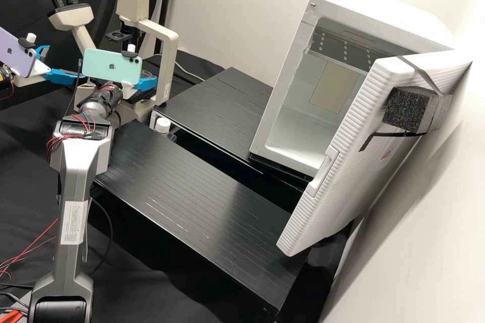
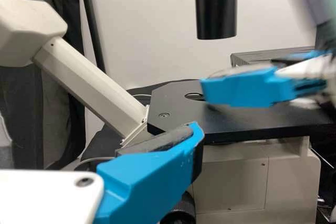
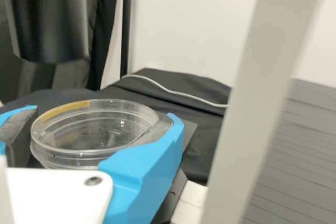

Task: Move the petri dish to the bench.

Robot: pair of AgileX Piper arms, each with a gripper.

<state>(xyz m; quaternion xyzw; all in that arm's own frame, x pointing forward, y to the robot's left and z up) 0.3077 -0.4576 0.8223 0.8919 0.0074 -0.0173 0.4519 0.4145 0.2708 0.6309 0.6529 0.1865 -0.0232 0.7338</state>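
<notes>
"Where's the petri dish [image 3: 100, 135]?"

"In the right gripper [image 1: 147, 83], around ten o'clock in the high view, at the microscope [image 1: 166, 53]. It's gripped between the two blue fingers [image 3: 149, 156], pads to its wall."

"And how does it look?"

"Round, shallow and see-through. The rim shows as thin stacked rings, with little white glints on the wall. A yellowish-tan strip curves along part of the rim, close to one fingertip."

"Anything inside?"

"I can't tell; I see clear plastic and reflections."

"Is it touching the microscope stage [image 2: 176, 111]?"

"Can't tell that either. The left wrist view has it right by the stage, its clear edge above the blue fingers."

"What about the left gripper [image 1: 70, 63]?"

"Also near ten o'clock, farther out. Its fingers stand apart, grasping nothing."

"Where's the bench?"

"The slatted black bench top [image 1: 202, 202] lies at about seven o'clock. The white cabinet [image 1: 384, 10] is between one and two, its door [image 1: 333, 186] swung open near four."
</notes>
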